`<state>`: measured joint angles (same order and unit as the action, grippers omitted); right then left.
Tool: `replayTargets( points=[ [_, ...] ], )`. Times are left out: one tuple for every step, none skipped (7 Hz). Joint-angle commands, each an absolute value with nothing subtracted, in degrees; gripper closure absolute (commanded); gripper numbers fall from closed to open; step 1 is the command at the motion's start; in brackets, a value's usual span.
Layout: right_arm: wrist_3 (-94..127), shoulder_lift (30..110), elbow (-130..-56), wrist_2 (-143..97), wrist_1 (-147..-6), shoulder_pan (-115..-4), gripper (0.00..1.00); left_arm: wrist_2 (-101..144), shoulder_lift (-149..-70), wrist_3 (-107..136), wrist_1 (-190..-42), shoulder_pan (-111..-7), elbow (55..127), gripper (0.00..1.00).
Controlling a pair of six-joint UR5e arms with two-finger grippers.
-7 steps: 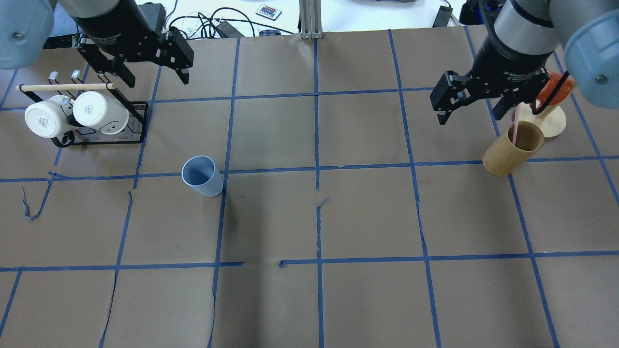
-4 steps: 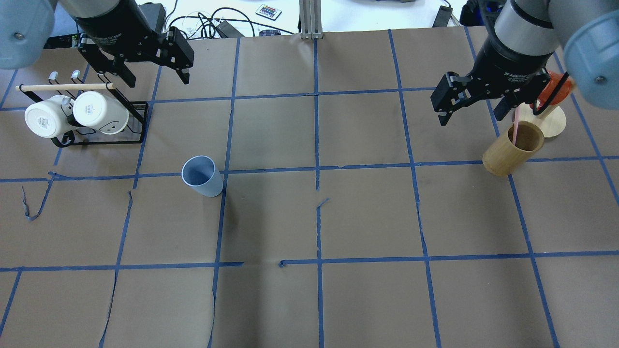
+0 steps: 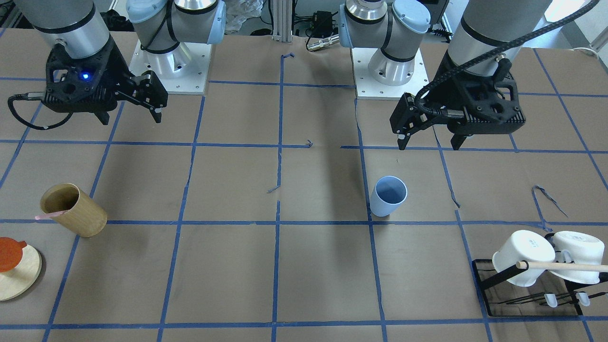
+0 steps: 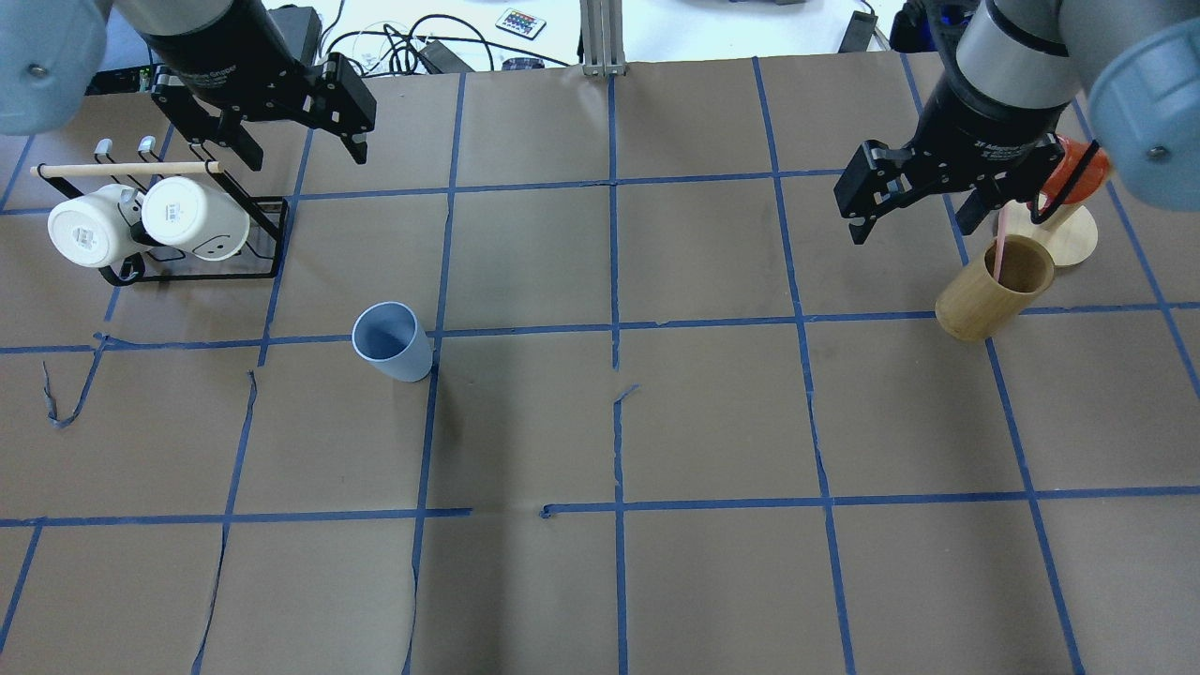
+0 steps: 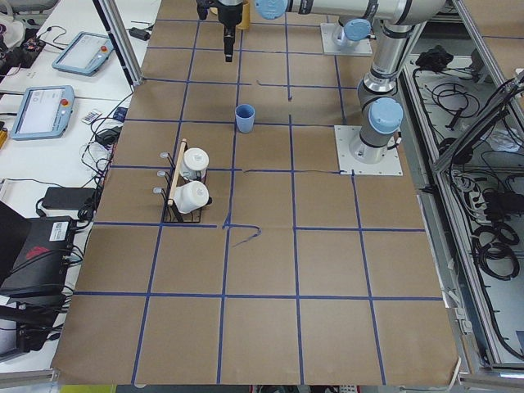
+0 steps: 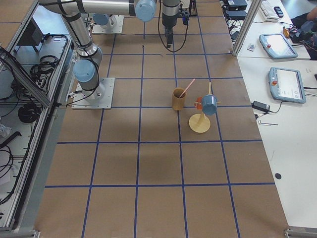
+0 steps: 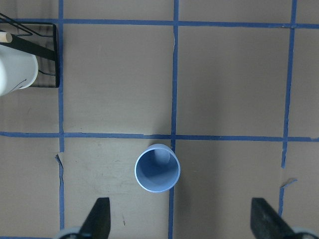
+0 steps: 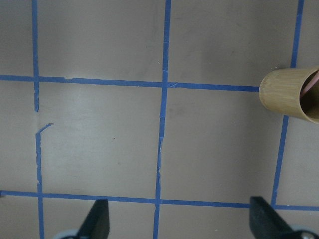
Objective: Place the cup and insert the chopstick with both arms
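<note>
The light blue cup (image 4: 392, 342) stands upright and empty on the brown paper, left of centre; it also shows in the front view (image 3: 388, 195) and in the left wrist view (image 7: 157, 168). One pale pink chopstick (image 4: 1001, 246) leans inside the tan bamboo cylinder (image 4: 994, 289) at the right, and shows in the front view (image 3: 50, 215). My left gripper (image 4: 298, 145) is open and empty, high above the table behind the cup. My right gripper (image 4: 911, 223) is open and empty, high and just left of the bamboo cylinder.
A black rack (image 4: 267, 239) with two white mugs and a wooden rod stands at the far left. A round wooden stand (image 4: 1069, 239) with an orange piece stands behind the bamboo cylinder. Blue tape lines grid the brown paper.
The right arm has not moved. The cup, the chopstick and the left arm have not moved.
</note>
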<state>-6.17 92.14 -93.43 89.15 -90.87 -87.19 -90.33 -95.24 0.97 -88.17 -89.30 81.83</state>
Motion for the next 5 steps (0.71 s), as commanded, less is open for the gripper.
replayTargets(
  points=[
    [-6.2, 92.3, -93.4, 89.2, -91.0, -87.2, 0.00, -90.3, -95.3, 1.0, -88.2, -89.3, 81.8, 0.00],
    [-6.2, 92.1, -93.4, 89.3, -90.9, -87.2, 0.00, -90.4, -95.2, 1.0, -88.2, -89.3, 81.8, 0.00],
    [-6.9, 92.0, -93.4, 89.2, -90.9, -86.8, 0.00, -90.4, -95.2, 1.0, -88.2, -89.3, 81.9, 0.00],
    [-6.9, 91.8, -93.4, 89.1, -91.1, -86.3, 0.00, -90.4, -95.2, 1.0, -88.2, -89.3, 81.9, 0.00],
    [-7.0, 91.6, -93.5, 89.2, -91.0, -85.6, 0.00, -90.4, -95.2, 1.0, -88.2, -89.3, 82.0, 0.00]
  ],
)
